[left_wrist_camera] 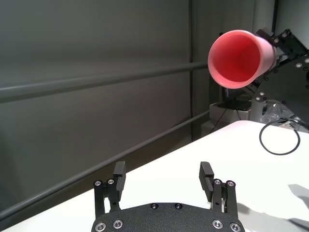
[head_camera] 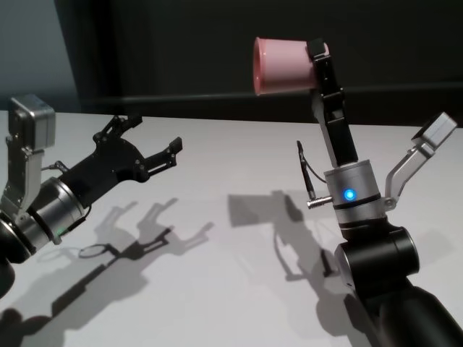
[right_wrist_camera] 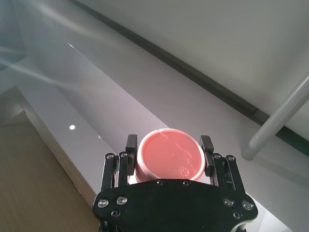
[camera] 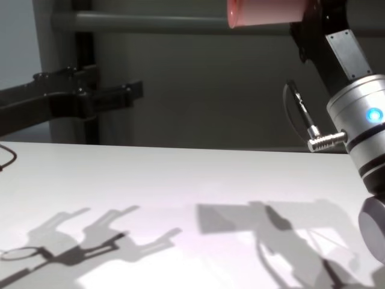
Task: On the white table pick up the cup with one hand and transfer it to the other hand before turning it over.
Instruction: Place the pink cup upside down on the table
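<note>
The pink cup (head_camera: pixel 283 65) is held on its side high above the white table (head_camera: pixel 239 289), with its rim toward my left arm. My right gripper (head_camera: pixel 318 61) is shut on the cup's base end, and the right wrist view shows the base (right_wrist_camera: pixel 170 154) between the fingers. My left gripper (head_camera: pixel 153 134) is open and empty, lower and well to the left of the cup, over the table. In the left wrist view the cup's open mouth (left_wrist_camera: pixel 239 58) faces the open left gripper (left_wrist_camera: pixel 162 170). The chest view shows the cup (camera: pixel 264 12) at the top edge.
A dark wall with horizontal rails (left_wrist_camera: pixel 96 82) stands behind the table's far edge. A thin black cable loop (left_wrist_camera: pixel 279 137) sticks out from the right arm above the table. Shadows of both arms fall on the tabletop (camera: pixel 180 180).
</note>
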Action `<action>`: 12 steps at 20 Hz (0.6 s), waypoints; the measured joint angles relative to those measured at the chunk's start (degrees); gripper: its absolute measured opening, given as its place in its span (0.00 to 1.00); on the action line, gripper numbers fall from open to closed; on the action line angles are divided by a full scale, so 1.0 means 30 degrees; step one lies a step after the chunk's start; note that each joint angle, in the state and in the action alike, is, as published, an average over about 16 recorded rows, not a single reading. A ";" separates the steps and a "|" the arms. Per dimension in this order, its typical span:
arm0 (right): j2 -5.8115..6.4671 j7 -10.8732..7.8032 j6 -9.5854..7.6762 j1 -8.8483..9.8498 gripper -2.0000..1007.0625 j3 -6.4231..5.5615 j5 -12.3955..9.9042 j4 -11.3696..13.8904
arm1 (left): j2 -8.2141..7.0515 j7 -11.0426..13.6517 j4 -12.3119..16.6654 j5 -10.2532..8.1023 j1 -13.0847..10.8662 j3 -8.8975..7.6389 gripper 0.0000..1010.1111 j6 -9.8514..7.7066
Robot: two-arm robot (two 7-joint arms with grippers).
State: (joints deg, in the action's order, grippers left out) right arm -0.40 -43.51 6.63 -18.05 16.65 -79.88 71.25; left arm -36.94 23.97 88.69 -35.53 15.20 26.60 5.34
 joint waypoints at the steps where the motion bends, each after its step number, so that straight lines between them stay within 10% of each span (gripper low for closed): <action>1: 0.0000 0.0000 0.0000 0.0000 0.75 0.0000 0.0000 0.0000 | 0.0026 -0.0397 0.0081 0.0166 -0.0288 -0.0093 0.99 0.0046; 12: 0.0000 0.0000 0.0000 0.0000 0.75 0.0000 0.0000 0.0000 | 0.0511 -0.2958 0.0308 0.1451 -0.2383 -0.0810 0.99 0.0284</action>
State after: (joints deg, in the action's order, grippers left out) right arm -0.39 -43.51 6.63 -18.05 16.65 -79.88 71.25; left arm -35.41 15.10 89.61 -31.18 8.05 24.17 6.19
